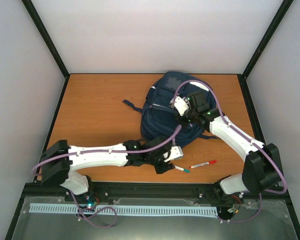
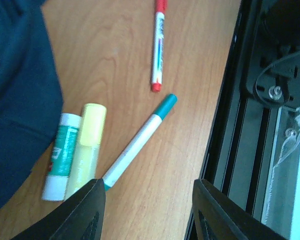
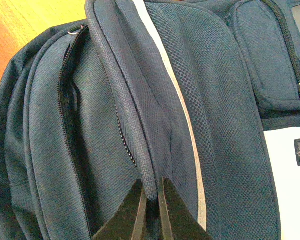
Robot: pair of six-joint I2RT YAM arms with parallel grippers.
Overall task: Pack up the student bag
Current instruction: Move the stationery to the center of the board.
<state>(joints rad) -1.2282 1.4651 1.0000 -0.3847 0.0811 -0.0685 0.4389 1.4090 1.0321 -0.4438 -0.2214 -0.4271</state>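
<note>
Top view first: the student bag lies on the wooden table, toward the far side and a bit right of center, with a strap trailing off to its left. The right gripper sits right on top of the bag. The left arm reaches across the near edge, and the left gripper hovers low just in front of the bag, next to a teal marker and a red marker.

Left wrist cam: the jaws are half open over bare wood with nothing between them. The teal marker lies diagonally, and its near end runs right up to one fingertip. Just beside it, a yellow highlighter and a green-and-white glue stick lie touching side by side, with the glue stick up against the bag's navy fabric. The red marker is farther out, apart from the rest.

Right wrist cam: the jaws are pressed together, pinching a raised fold of the bag's fabric edge. An unzipped opening shows to the left of that fold, and mesh with a white stripe to the right.
</note>
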